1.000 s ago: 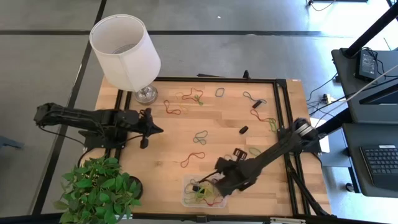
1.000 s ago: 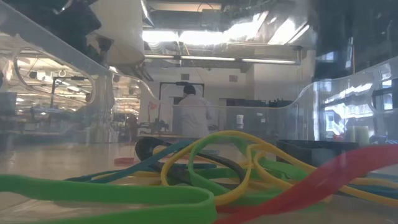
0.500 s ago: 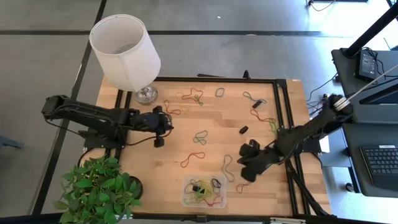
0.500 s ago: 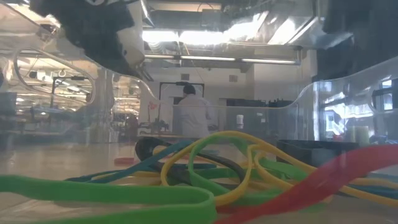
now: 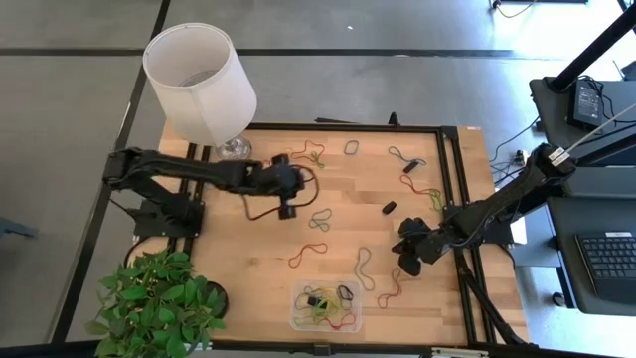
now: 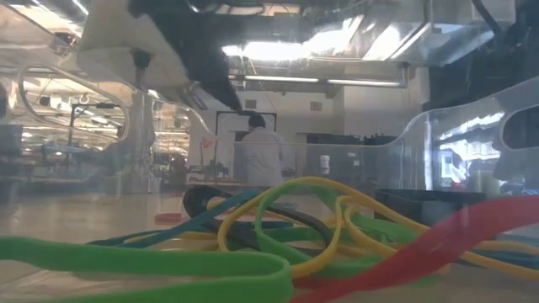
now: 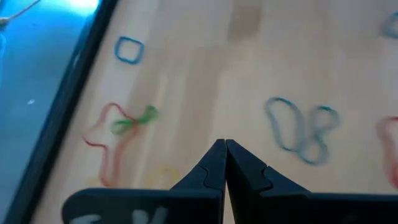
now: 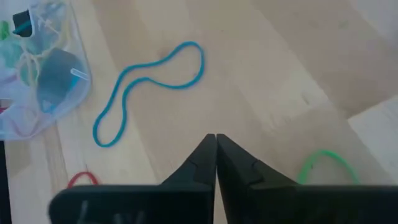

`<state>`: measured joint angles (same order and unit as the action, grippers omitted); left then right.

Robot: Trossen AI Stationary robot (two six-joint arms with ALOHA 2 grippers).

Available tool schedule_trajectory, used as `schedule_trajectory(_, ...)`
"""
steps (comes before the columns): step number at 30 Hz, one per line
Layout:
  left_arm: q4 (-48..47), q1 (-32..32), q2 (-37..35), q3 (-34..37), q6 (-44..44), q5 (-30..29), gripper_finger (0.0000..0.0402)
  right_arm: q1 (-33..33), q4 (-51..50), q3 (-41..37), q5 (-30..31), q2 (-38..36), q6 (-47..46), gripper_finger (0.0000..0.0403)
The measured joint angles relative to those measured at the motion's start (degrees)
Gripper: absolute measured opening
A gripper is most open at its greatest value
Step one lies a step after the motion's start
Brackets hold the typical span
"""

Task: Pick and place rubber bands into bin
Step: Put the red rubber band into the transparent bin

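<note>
The clear bin (image 5: 323, 306) sits at the table's near edge with several coloured rubber bands in it; the low view looks through its wall (image 6: 459, 135) at that pile (image 6: 269, 236). Loose bands lie flat on the wood, among them a grey-blue one (image 5: 320, 219) and a long one (image 5: 365, 267). My left gripper (image 5: 296, 191) (image 7: 224, 144) is shut and empty, short of the grey-blue band (image 7: 301, 127). My right gripper (image 5: 401, 253) (image 8: 215, 138) is shut and empty, right of the long band (image 8: 149, 87) and the bin (image 8: 37, 68).
A lamp (image 5: 199, 75) stands at the far left corner and a potted plant (image 5: 159, 303) at the near left. More bands lie along the far side (image 5: 313, 154) and the right (image 5: 432, 196), with a small black piece (image 5: 390, 207). A person stands in the room beyond (image 6: 259, 156).
My left gripper has reached from the table's left side toward its middle. My right gripper has drawn back from over the bin toward the right and far side, and the long band and a red one beside the bin now show.
</note>
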<state>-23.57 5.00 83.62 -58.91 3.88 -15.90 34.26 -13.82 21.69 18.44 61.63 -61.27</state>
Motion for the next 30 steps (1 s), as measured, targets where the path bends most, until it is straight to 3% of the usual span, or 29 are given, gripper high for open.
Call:
schedule_trajectory(7, -7.3, 9.5, 12.6, -13.2, 6.8, 10.5, 0.0025, 0.0, 3.0, 0.0, 0.1, 0.2, 0.1, 0.0008)
schedule_trajectory(12, -16.9, 16.4, 19.1, -19.5, 6.8, 11.2, 0.0082, 0.0, 3.4, 0.0, 7.1, 0.2, -0.2, 0.0010)
schedule_trajectory(17, -20.5, 22.6, 21.9, -20.1, 6.3, 11.1, 0.0137, -0.2, 3.5, 0.0, 15.0, 0.2, -0.1, 0.0011)
schedule_trajectory(20, -22.6, 25.5, 22.8, -20.1, 7.1, 12.1, 0.0160, -1.2, 3.5, 0.0, 15.6, 0.2, 0.0, 0.0011)
schedule_trajectory(30, -19.1, 31.4, 22.9, -20.1, 12.6, 14.0, 0.0173, -6.1, 3.4, 0.0, 15.6, 0.2, 0.3, 0.0012)
